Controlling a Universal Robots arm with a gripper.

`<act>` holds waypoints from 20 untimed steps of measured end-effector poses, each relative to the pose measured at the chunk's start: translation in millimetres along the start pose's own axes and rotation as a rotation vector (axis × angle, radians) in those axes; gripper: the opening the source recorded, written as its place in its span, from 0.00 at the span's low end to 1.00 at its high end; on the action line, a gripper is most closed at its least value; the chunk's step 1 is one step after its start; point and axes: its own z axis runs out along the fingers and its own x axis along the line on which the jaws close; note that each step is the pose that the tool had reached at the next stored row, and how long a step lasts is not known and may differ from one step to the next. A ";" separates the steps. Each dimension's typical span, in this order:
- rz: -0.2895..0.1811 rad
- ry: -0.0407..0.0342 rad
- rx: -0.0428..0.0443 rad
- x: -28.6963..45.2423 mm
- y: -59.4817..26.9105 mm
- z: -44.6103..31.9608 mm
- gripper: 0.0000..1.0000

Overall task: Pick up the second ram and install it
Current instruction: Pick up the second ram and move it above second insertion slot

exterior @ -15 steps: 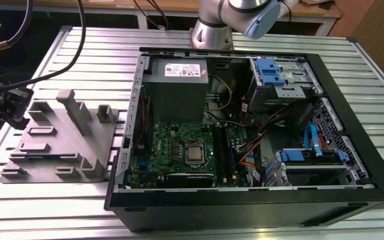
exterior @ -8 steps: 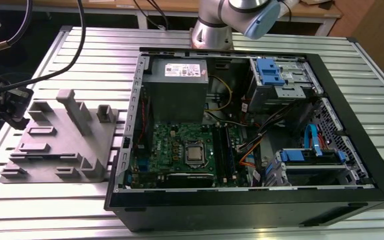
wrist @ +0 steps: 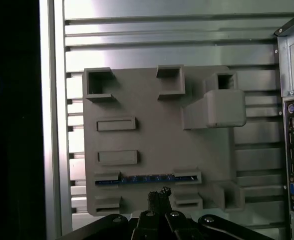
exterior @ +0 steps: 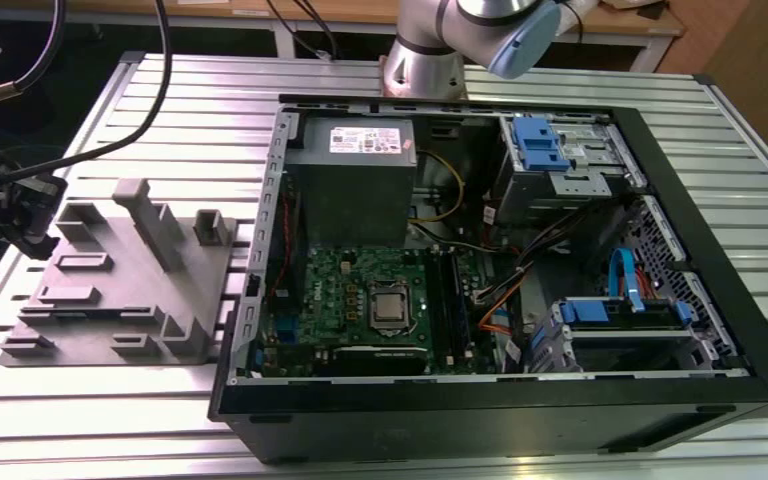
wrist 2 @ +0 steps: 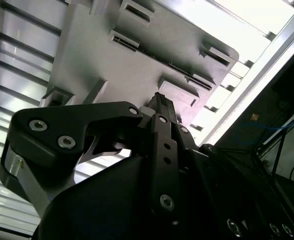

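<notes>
One ram (wrist: pixel 147 179) stands edge-up in the grey holder (wrist: pixel 151 140), near the gripper (wrist: pixel 159 193), whose fingers (wrist: pixel 151 201) are together and empty. Pick-up looks like the step in hand. A grasp would need them parted, straddling the strip.

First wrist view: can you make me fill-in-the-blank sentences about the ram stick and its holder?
1. The second ram is a thin strip coloured ____.
2. It stands on edge in a slot of the holder, which is coloured ____.
3. The tool holds ____.
4. The holder lies to the exterior view's ____ of the computer case.
Missing words: blue; grey; nothing; left.
</notes>
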 end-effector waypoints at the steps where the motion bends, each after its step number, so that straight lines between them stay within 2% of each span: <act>1: -0.014 0.0006 -0.0004 0.0 0.0 0.2 0.07; 8: -0.134 0.0059 -0.0033 0.1 -0.1 1.7 0.07; 13: -0.196 0.0086 -0.0048 0.2 -0.2 1.9 0.07; 20: -0.311 0.0135 -0.0076 0.2 -0.2 2.2 0.07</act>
